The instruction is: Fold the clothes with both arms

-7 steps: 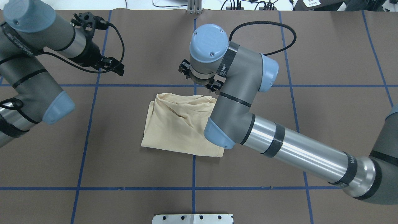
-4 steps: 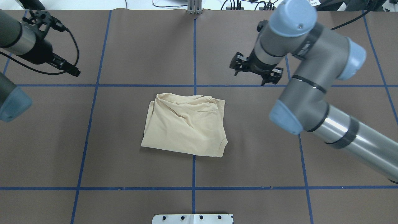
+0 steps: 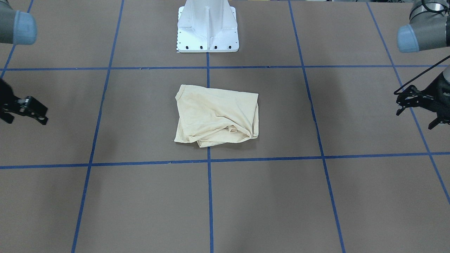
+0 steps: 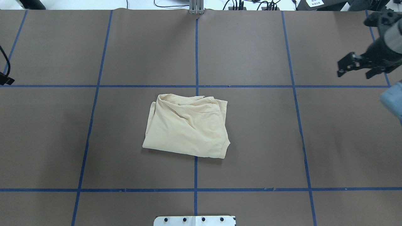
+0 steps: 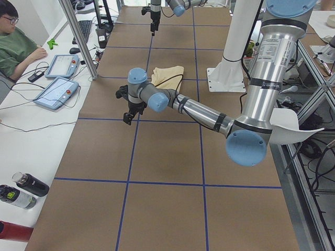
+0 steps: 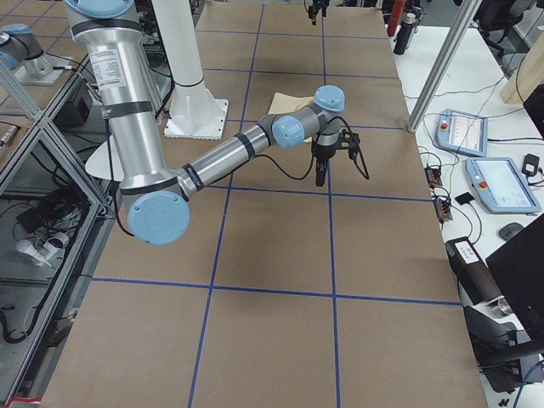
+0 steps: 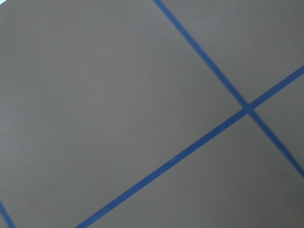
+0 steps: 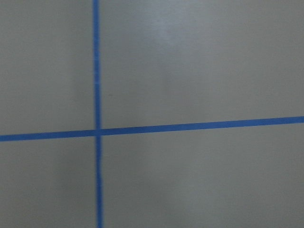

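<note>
The clothes are one cream-yellow shirt lying folded into a rough rectangle at the table's middle, also seen in the front view. Nothing touches it. My right gripper hangs open far off near the table's right edge, at the left of the front view. My left gripper is open too, far out on the opposite side, and only a black tip shows overhead. Both wrist views show only brown table with blue tape lines.
The white pedestal base stands behind the shirt. Blue tape lines grid the brown table. A seated person and tablets are beside the long side opposite the white base. Pendants lie past that same side.
Both arms have swung outward from the shirt. The right gripper went from the shirt's far edge to the table's right side, the left nearly out of the overhead view. The shirt lies unchanged.
</note>
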`<state>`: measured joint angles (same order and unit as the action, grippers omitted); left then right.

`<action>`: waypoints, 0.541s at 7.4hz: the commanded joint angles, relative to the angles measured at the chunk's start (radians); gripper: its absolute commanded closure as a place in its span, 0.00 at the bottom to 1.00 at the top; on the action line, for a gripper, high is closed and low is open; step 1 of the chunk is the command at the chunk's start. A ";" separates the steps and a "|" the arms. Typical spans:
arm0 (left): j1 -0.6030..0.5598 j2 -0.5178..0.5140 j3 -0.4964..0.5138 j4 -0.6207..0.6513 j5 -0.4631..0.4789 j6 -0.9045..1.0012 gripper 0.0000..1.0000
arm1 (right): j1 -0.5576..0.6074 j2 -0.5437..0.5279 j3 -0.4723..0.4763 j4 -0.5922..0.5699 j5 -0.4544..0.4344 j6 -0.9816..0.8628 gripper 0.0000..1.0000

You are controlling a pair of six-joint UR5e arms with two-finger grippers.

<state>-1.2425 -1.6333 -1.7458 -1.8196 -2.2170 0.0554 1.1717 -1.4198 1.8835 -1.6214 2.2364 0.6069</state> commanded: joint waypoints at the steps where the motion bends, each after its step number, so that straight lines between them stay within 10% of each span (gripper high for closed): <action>1: -0.115 0.064 0.000 -0.003 -0.044 0.018 0.00 | 0.182 -0.175 -0.004 0.000 0.037 -0.355 0.00; 4: -0.150 0.125 0.059 -0.004 -0.040 0.018 0.00 | 0.353 -0.356 0.008 0.011 0.068 -0.619 0.00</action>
<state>-1.3832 -1.5401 -1.7300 -1.8213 -2.2585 0.0726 1.4655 -1.7102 1.8856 -1.6177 2.3020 0.0666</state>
